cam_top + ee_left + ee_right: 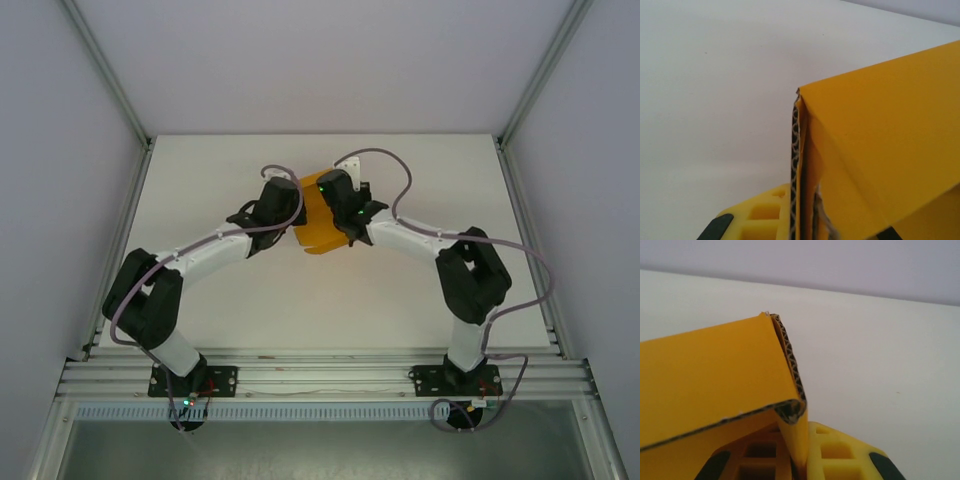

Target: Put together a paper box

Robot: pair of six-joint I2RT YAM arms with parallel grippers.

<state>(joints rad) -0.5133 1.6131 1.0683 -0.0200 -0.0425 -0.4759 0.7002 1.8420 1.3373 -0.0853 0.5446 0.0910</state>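
Note:
The paper box (318,228) is bright orange corrugated card, partly folded, held up over the middle of the white table between my two arms. My left gripper (298,208) is shut on the box's left wall. In the left wrist view that wall's fluted edge (796,165) runs upright between the jaws of the left gripper (805,231), with a folded panel (880,145) leaning away to the right. My right gripper (338,212) is shut on the box's right side. In the right wrist view the right gripper (801,466) pinches a folded flap (796,440) beside a yellow finger (845,455).
The white table (300,300) spreads on all sides of the box. Grey enclosure walls and metal posts (530,75) border it at the back and sides. Loose cables (400,175) loop from both wrists over the table.

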